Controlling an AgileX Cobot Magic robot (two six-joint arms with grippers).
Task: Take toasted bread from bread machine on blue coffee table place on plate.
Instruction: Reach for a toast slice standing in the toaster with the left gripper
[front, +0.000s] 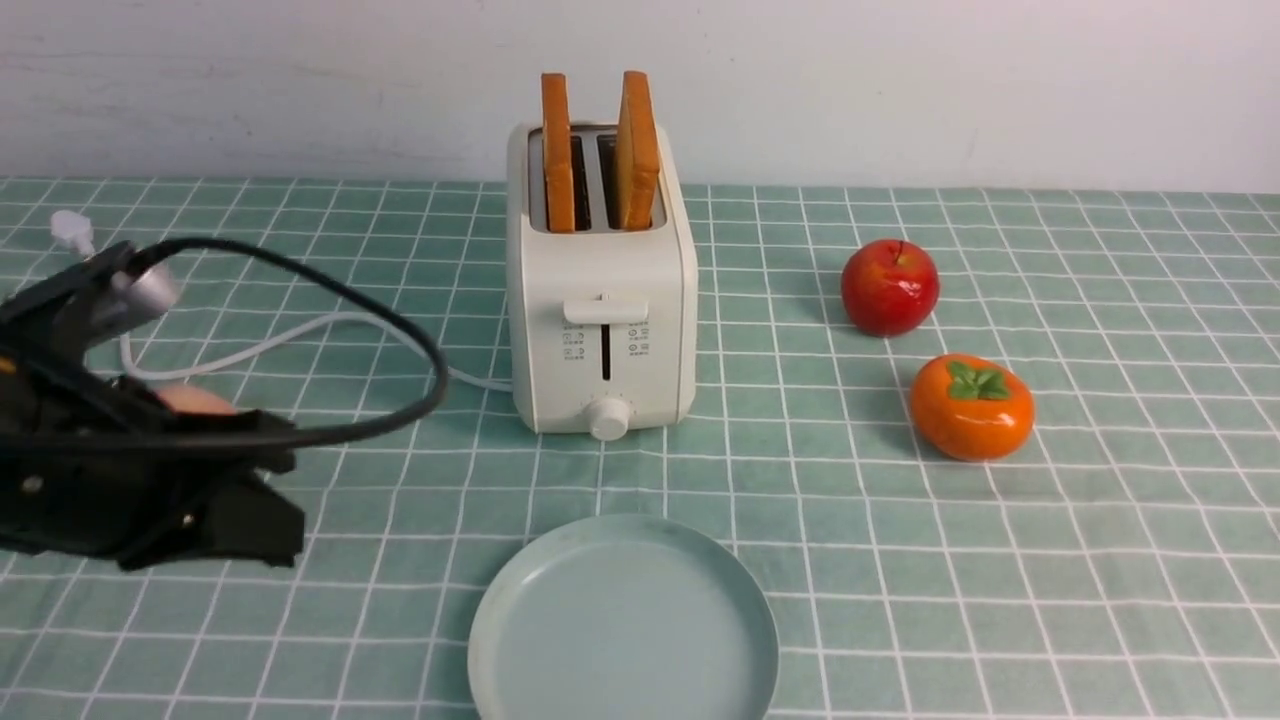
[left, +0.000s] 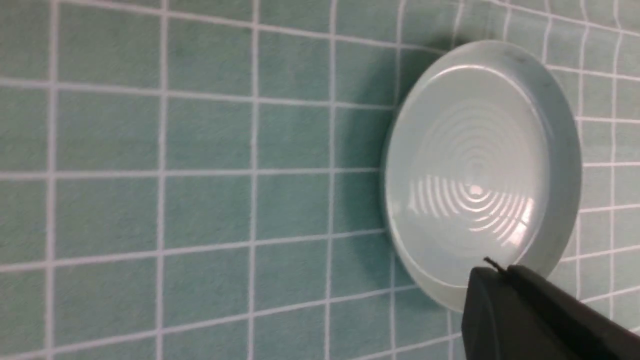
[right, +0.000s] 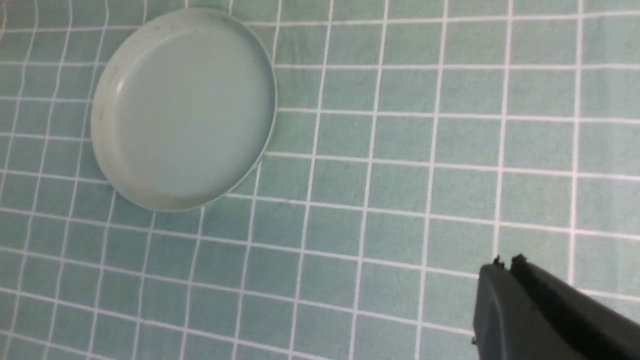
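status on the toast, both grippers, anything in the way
Left gripper, right gripper shut, empty. Both toasts upright in toaster. Nothing seen blocking plate.

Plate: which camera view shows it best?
The left wrist view: the whole rim of the plate is nearly in frame, but the closed tool overlaps its edge. So the right wrist view wins, showing the full round rim unobstructed. The front view shows it large, but the picture's lower edge cuts it off.

Two toast slices (front: 637, 150) upright in toaster (front: 603, 330); plate (front: 622, 620) nearer.
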